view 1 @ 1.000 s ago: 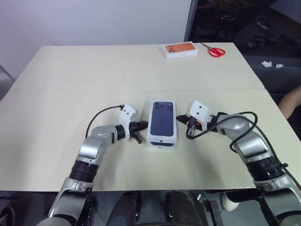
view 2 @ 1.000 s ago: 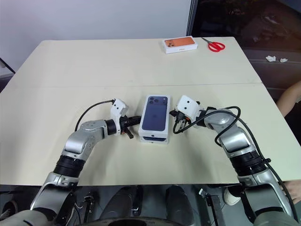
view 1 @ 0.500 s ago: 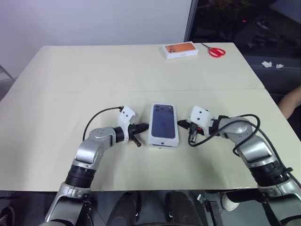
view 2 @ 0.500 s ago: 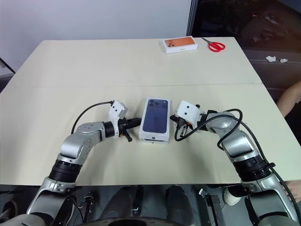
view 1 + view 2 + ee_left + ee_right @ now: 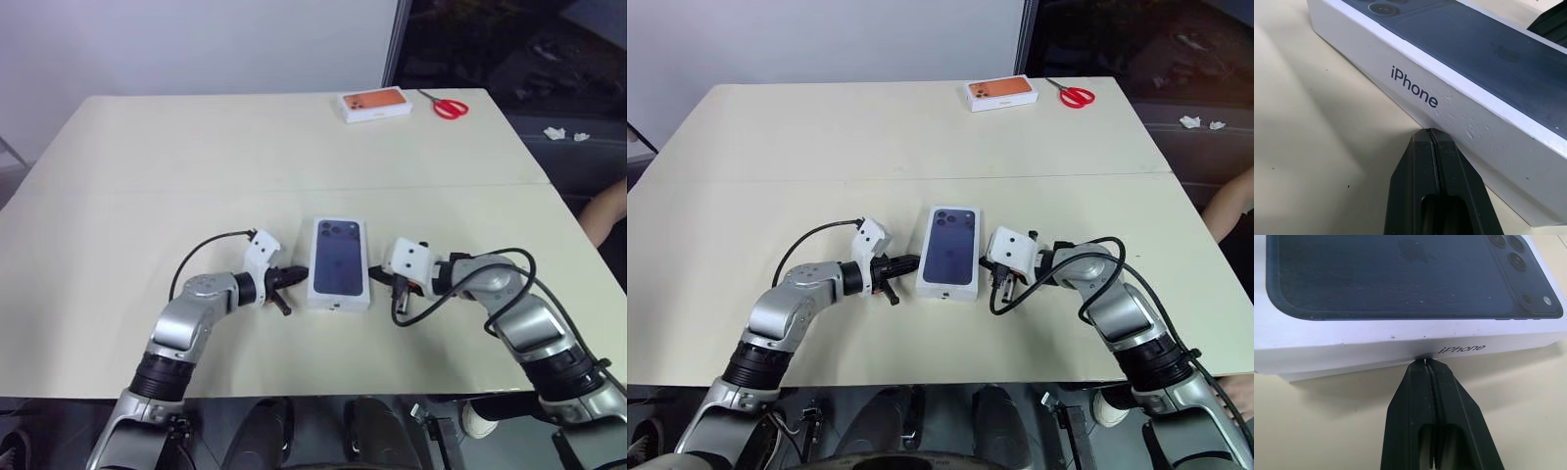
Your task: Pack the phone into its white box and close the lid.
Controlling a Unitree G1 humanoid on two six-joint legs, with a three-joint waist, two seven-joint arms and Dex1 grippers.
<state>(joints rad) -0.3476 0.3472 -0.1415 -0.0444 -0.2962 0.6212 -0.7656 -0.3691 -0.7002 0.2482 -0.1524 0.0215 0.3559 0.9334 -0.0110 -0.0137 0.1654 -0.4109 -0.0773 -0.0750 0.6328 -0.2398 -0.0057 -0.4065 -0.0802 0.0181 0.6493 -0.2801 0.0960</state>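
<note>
Lid (image 5: 339, 262) sits on the white box (image 5: 1312, 373), closed, near the middle of the tabletop (image 5: 147, 176), toward the near edge. Long axis runs near-to-far, tilted only slightly. The printed dark blue phone picture faces up, its camera cluster at the far left corner of the lid. In the right wrist view a thin strip of the white box shows under the lid's lower edge at one end. Phone itself cannot be seen.

Writing: "iPhone" in dark letters on both long side walls of the lid, legible in both wrist views. A faint logo shows on the printed phone back in the right wrist view.

Left hand (image 5: 291, 276): fingers pressed together, holding nothing. It points right at the lid's left long wall, low on that wall, toward the near half. In the left wrist view the tip (image 5: 1429, 133) lies at the foot of the wall just below the "iPhone" lettering; actual contact cannot be told.

Right hand (image 5: 376, 281): fingers pressed together, holding nothing. It points left at the lid's right long wall, near half. In the right wrist view the tip (image 5: 1425, 363) meets the wall's lower edge beside the lettering.

Far right of the tabletop: a white box with an orange phone picture (image 5: 375, 104), red-handled scissors (image 5: 447, 105) just to its right.
</note>
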